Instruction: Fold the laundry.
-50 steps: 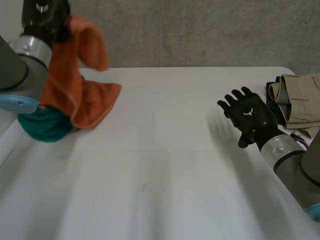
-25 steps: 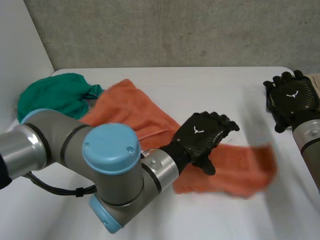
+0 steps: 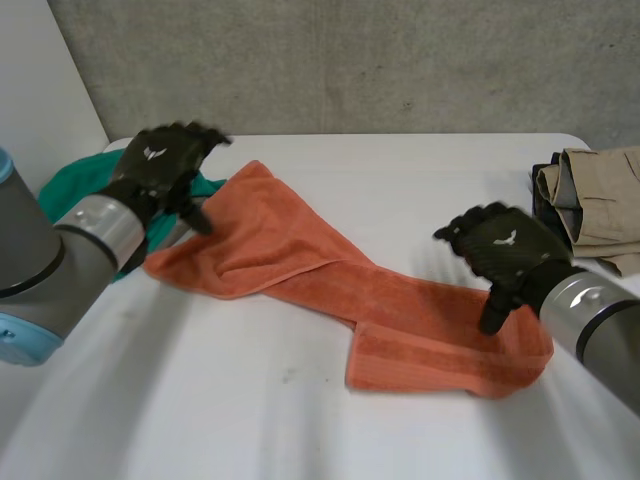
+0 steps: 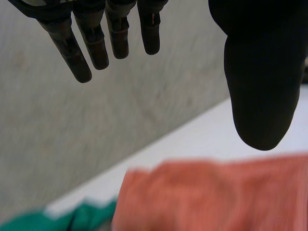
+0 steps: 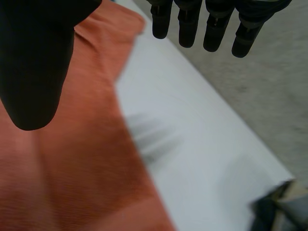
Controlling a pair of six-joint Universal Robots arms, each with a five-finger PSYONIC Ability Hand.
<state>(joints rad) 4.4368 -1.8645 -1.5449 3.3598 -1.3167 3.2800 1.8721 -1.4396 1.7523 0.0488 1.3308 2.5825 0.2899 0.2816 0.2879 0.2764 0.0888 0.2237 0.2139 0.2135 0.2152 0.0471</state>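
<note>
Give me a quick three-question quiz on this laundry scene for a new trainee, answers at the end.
1. True or false: the left hand is clutching the orange towel.
2. Which cloth lies beside the left hand? A) green cloth B) white sheet C) blue shirt
3. Fill in: the folded beige garment lies nearest the ___ hand.
Key: 1 false, its fingers are straight and hold nothing; 2 A; 3 right hand.

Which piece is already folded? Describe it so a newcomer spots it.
On the white table, look to the far right corner, beyond the right hand. A beige garment lies there in a neat folded stack. The orange towel and green cloth lie loose and rumpled.
</note>
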